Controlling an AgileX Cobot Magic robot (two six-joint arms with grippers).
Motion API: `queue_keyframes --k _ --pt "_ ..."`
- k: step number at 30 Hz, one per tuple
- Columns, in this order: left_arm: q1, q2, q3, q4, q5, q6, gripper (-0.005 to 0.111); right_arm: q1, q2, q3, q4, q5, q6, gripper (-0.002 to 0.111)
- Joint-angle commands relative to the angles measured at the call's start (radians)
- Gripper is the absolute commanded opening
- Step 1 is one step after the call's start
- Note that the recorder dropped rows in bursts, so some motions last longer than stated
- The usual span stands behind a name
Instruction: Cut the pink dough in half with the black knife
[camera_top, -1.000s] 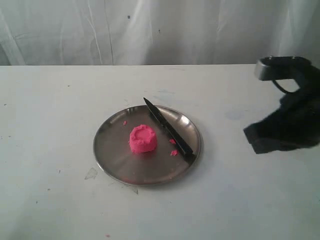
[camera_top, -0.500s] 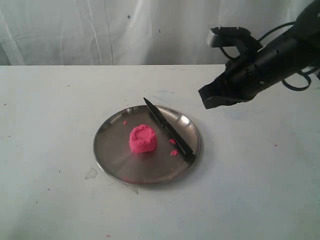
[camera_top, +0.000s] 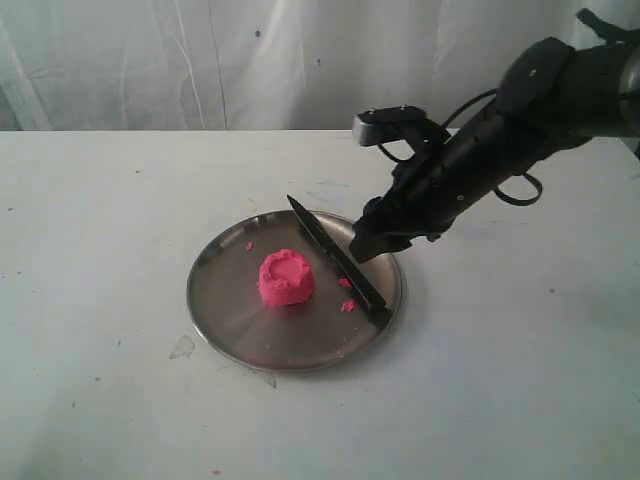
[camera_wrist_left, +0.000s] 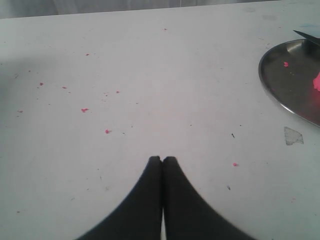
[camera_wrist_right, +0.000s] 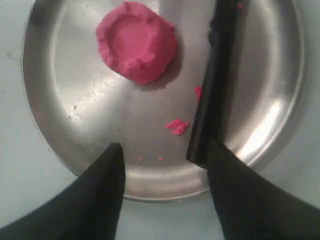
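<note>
1. Exterior view: a bright pink, round, dented dough lump (camera_top: 286, 278) is sitting mid-plate on a round metal plate (camera_top: 215, 320). A slim black knife (camera_top: 335, 262) is lying just beside it, apart, toward the right rim. The right gripper (camera_top: 362, 245) is hovering above the knife.
2. Left wrist view: the left gripper (camera_wrist_left: 162, 161) is showing its jaws pressed together, empty, well apart from the plate.
3. Right wrist view: the right jaws are standing wide and empty, with the knife's handle end showing between them.
</note>
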Motion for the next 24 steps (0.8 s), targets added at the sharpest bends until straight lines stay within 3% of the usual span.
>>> queue_keyframes --k 1,4,6,15,24 --pt "-0.007 -0.005 0.002 -0.003 -0.005 -0.004 0.0 0.104 -0.001 -0.059 -0.239 -0.004 0.167 0.049" --pt "-0.007 -0.005 0.002 -0.003 -0.005 -0.004 0.0 0.166 0.006 -0.088 -0.514 -0.031 0.381 0.049" --pt "-0.007 -0.005 0.002 -0.003 -0.005 -0.004 0.0 0.186 0.015 -0.091 -0.587 -0.05 0.454 0.049" --pt "-0.007 -0.005 0.002 -0.003 -0.005 -0.004 0.0 0.197 0.109 -0.093 -0.601 -0.115 0.461 0.049" --pt "-0.007 -0.005 0.002 -0.003 -0.005 -0.004 0.0 0.197 0.204 -0.093 -0.566 -0.295 0.463 0.049"
